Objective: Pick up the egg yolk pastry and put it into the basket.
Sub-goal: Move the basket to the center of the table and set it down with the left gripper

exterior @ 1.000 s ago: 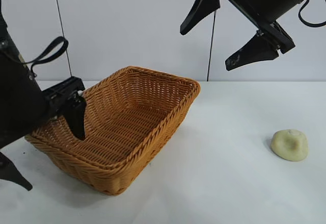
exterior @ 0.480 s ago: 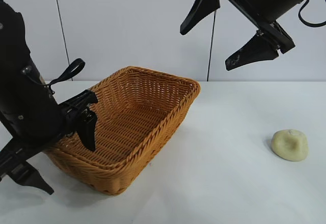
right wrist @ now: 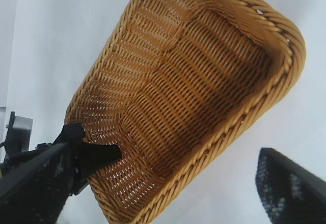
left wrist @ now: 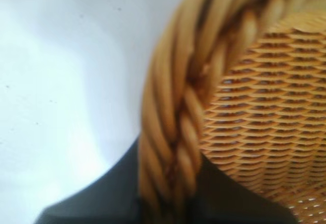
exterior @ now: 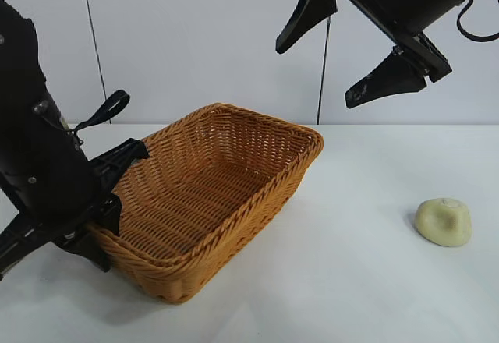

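Egg yolk pastry point(exterior: 444, 221), a small pale cream-yellow dome, is sitting on the white table point(exterior: 351, 281) at about four o'clock from the large orange-brown woven wicker basket point(exterior: 234, 164), well apart from it. At the basket's eight o'clock corner, the left gripper point(exterior: 105, 222) is clamping the braided rim between its black fingers. High at one o'clock, the right gripper point(exterior: 351, 54) is hanging with its fingers spread wide, holding nothing.
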You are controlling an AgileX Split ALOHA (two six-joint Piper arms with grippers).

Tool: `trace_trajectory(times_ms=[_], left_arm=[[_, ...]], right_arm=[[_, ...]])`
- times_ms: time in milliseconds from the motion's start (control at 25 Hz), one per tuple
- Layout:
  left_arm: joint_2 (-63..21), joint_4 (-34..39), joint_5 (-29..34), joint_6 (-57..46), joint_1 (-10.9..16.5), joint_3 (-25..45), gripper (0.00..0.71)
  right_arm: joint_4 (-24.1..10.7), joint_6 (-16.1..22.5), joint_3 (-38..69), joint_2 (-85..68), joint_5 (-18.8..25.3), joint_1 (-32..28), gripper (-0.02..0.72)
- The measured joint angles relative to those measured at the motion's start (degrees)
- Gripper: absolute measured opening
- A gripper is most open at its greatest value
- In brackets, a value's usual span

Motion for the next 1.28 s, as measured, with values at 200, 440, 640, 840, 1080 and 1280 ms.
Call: trace_trajectory(times_ms=[200,440,640,840,1080,1280], left_arm=[[0.0,-5.5,3.8,14.2,3.2,-4.0,0.108],[2.3,-5.6,9.6,25.1,4.3,-8.7,0.108],[7.8,-5.6,16.4,34.7,4.3,-16.7,0.108],[11.2,-5.6,21.7,44.1,4.3,-23.1,0.108],[13.5,-5.5,24.2,50.0,4.3,-24.6,0.108],[14.7,-5.4,23.0,50.6,4.3,-24.6,0.108]], right_arm=[[0.0,0.0,0.0,0.0,0.0,0.0,0.674],[0.0,0.0,0.0,0.0,0.0,0.0,0.674],[0.0,0.0,0.0,0.0,0.2,0.0,0.674],[0.0,0.0,0.0,0.0,0.2,0.0,0.674],[0.0,0.0,0.0,0.0,0.2,0.0,0.674],[0.0,0.0,0.0,0.0,0.2,0.0,0.674]])
